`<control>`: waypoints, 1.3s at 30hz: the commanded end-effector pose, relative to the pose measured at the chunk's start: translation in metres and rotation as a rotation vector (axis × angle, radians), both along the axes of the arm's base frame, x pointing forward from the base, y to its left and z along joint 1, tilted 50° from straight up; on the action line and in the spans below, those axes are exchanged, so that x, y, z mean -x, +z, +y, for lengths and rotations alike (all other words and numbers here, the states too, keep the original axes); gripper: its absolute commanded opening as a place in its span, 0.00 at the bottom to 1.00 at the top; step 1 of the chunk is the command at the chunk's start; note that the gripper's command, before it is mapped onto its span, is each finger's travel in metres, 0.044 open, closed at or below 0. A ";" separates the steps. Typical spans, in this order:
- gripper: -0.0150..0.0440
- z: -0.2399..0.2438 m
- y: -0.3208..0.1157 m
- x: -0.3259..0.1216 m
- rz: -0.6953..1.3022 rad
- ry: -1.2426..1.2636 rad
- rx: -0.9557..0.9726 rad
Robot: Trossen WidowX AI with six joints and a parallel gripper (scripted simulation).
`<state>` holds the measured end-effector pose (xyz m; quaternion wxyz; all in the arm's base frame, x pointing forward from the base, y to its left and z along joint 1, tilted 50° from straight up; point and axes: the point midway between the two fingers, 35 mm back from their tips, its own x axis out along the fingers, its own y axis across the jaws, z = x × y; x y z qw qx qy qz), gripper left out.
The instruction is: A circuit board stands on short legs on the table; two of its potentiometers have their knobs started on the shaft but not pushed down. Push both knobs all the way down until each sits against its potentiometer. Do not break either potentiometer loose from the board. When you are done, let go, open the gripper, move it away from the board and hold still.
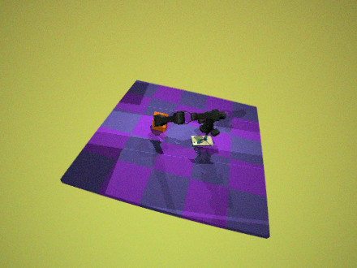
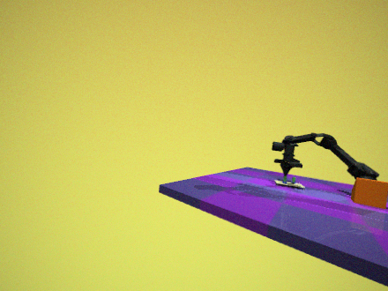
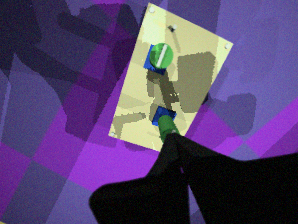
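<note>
The pale circuit board (image 1: 195, 142) (image 2: 297, 185) (image 3: 135, 112) lies on the checkered table. One green knob (image 3: 161, 55) with a white line on its top stands over a blue potentiometer (image 3: 149, 63) in the upper part of the wrist view. A second green knob (image 3: 167, 126) stands over the other blue potentiometer (image 3: 162, 114), nearer the gripper. My gripper (image 3: 171, 137) (image 2: 286, 175) is shut, with the second knob between its fingers. Its tips are right at the top of the second knob and hide part of it. Whether either knob sits against its potentiometer I cannot tell.
An orange block (image 1: 161, 127) (image 2: 370, 193) stands by the arm's base. The arm reaches from there over the purple and blue table (image 1: 162, 183) (image 2: 247, 212). A small dark part (image 3: 172, 28) sits near the board's far edge.
</note>
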<state>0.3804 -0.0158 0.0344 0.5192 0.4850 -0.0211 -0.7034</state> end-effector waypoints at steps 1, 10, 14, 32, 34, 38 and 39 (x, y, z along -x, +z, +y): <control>0.25 -0.017 -0.009 -0.002 -0.002 -0.036 0.012; 0.25 -0.017 -0.009 -0.002 -0.002 -0.036 0.012; 0.25 -0.018 -0.009 -0.002 -0.002 -0.036 0.012; 0.25 -0.018 -0.010 -0.002 -0.002 -0.036 0.012; 0.25 -0.018 -0.010 -0.002 -0.002 -0.036 0.012; 0.25 -0.018 -0.010 -0.002 -0.002 -0.036 0.012; 0.25 -0.018 -0.010 -0.002 -0.002 -0.036 0.012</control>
